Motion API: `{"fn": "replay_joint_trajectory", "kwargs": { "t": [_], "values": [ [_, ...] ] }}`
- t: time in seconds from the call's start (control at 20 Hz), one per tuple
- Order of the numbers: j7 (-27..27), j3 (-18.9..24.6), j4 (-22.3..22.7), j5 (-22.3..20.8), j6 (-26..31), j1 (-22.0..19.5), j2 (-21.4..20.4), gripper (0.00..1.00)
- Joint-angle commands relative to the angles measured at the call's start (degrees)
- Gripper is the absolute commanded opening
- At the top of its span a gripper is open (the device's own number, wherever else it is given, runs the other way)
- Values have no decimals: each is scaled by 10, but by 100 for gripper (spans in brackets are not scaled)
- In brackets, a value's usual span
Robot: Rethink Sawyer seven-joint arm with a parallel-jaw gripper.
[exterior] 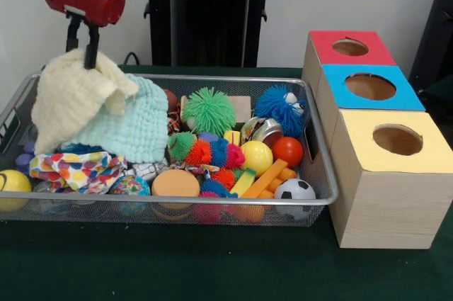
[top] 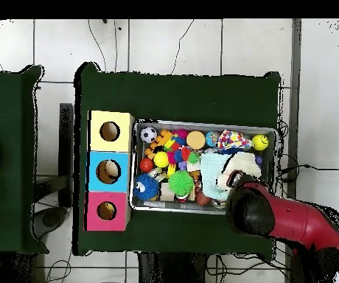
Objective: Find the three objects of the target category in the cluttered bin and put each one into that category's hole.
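The tabletop (exterior: 85, 265) is covered in dark green cloth, and a wire bin (exterior: 322, 173) full of toys sits on it. On the right of the bin stand three wooden boxes in a row, each with a round hole on top: a yellow box (exterior: 368, 138) nearest, a blue box (exterior: 340, 95) behind it, and a red box (exterior: 322, 46) farthest back. At the far left end of the bin, the end effector (exterior: 90, 57) is pinching the top of a pale yellow cloth (exterior: 67, 103) and holding it up, so it hangs in a soft heap. Just beside it, partly under it, lies a mint green knitted cloth (exterior: 141, 127), and a spotted cloth (exterior: 74, 170) lies at the near left. It looks like soft cloths may be the things to sort, but which hole is for them cannot be told here. To do this step well, the arm should lift the yellow cloth high enough that its low corners clear the bin's rim and do not drag the mint cloth along. Then it should carry it slowly to the right, over the boxes, and let it go right above the hole, so it drops in and does not drape over the edge. A green spiky ball (exterior: 209, 111) and a small soccer ball (exterior: 294, 190) should stay put.
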Motion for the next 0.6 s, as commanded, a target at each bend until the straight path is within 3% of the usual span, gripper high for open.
{"fn": "replay_joint_trajectory", "kwargs": {
  "t": [0.05, 0.2, 0.3, 0.45, 0.6],
  "values": [
    [-32, 77, 41, -35, -26, -25, 19, 100],
    [-27, 70, 35, -34, -11, -15, 16, 100],
    [-21, 81, 38, -12, 9, -24, 22, 100],
    [-25, 103, 49, -11, -4, -39, 22, 100],
    [-3, 102, 68, 29, 45, -37, 11, 100]
  ]
}}
